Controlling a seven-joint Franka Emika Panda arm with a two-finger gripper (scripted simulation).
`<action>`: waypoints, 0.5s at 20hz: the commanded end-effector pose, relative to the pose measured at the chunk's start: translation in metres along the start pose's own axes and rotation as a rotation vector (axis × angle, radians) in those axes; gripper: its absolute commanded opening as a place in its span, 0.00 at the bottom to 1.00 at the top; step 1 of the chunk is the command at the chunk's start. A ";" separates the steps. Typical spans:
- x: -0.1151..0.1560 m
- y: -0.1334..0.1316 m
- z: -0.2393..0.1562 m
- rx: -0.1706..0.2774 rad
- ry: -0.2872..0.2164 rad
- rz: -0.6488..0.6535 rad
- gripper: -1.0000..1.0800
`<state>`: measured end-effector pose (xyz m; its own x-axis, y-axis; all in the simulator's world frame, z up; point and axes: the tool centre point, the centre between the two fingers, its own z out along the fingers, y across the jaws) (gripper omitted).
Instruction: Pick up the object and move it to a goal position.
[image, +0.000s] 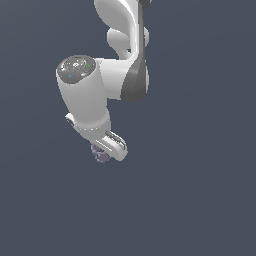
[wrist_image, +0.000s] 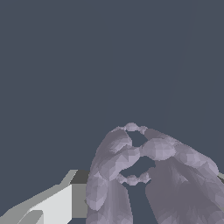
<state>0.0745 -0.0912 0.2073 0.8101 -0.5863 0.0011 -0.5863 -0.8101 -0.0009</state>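
Note:
The object (image: 102, 157) is a tiny pale purple-grey lumpy item that sits just under the white hand of my gripper (image: 106, 150) in the exterior view. The hand hides most of it there. In the wrist view the object (wrist_image: 157, 151) fills the space between the jaws, showing rounded lobes and dark gaps. One white finger with a dark pad (wrist_image: 57, 203) presses against its side. Only a sliver of the other finger shows at the frame's edge. My gripper is shut on the object.
The white arm (image: 87, 95) reaches down from the top of the exterior view. Around it is a plain dark blue-grey surface (image: 200, 200) with no other objects, edges or goal marker showing.

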 end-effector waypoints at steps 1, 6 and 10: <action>0.015 0.008 -0.013 0.000 -0.001 -0.001 0.00; 0.042 0.020 -0.035 -0.001 -0.001 -0.002 0.00; 0.057 0.028 -0.047 -0.001 -0.001 -0.002 0.00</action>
<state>0.1015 -0.1420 0.2501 0.8104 -0.5859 0.0008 -0.5859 -0.8104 -0.0003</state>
